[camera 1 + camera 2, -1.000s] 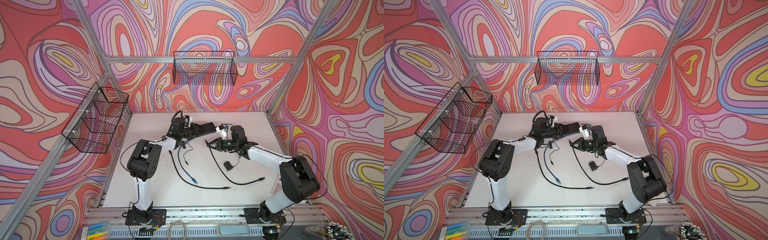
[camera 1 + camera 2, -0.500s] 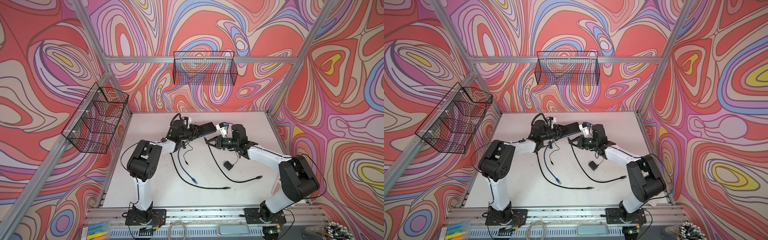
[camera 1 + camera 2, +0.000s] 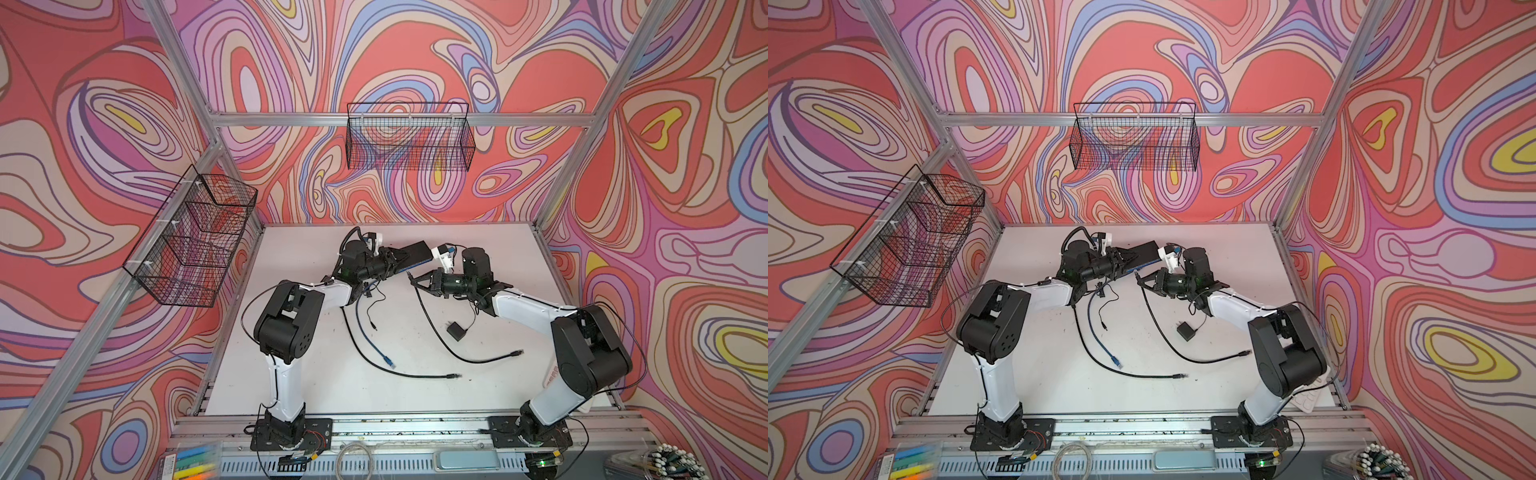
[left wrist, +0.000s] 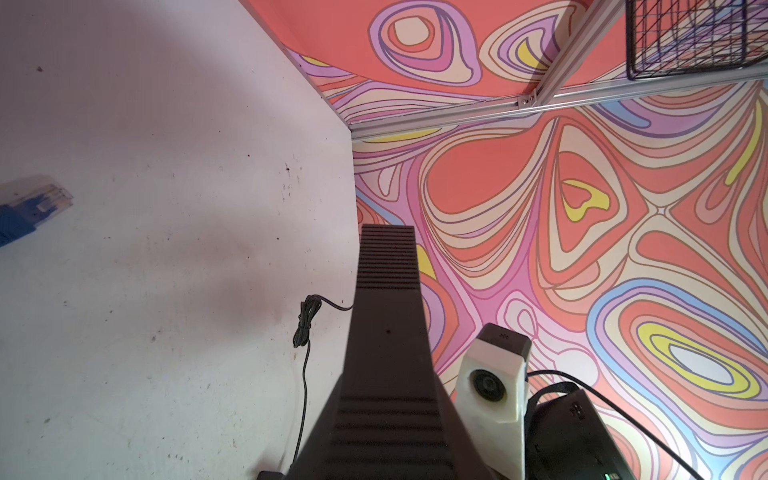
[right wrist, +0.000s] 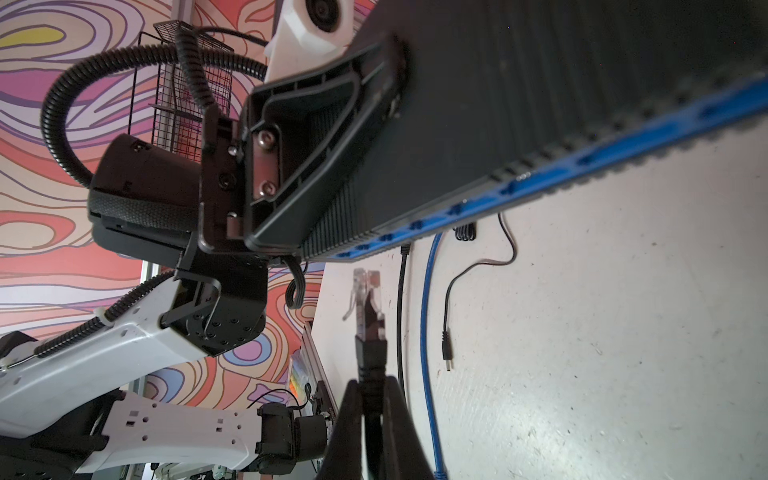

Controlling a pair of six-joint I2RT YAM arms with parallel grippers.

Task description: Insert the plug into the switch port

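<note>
The switch [image 5: 540,104] is gripped by the left hand [image 3: 395,262]. The plug [image 5: 366,299] is gripped by the right hand [image 5: 368,415], just outside the ports [image 5: 457,206].

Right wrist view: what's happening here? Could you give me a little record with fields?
Left pincer: shut on the switch, gripping one end
Right pincer: shut on the black cable just behind the plug
Plug state: clear-tipped, pointing at the blue port row, not inserted yet
Also there: blue cable trailing across the table

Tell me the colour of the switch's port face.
The port face is blue; the right wrist view shows it best.
</note>
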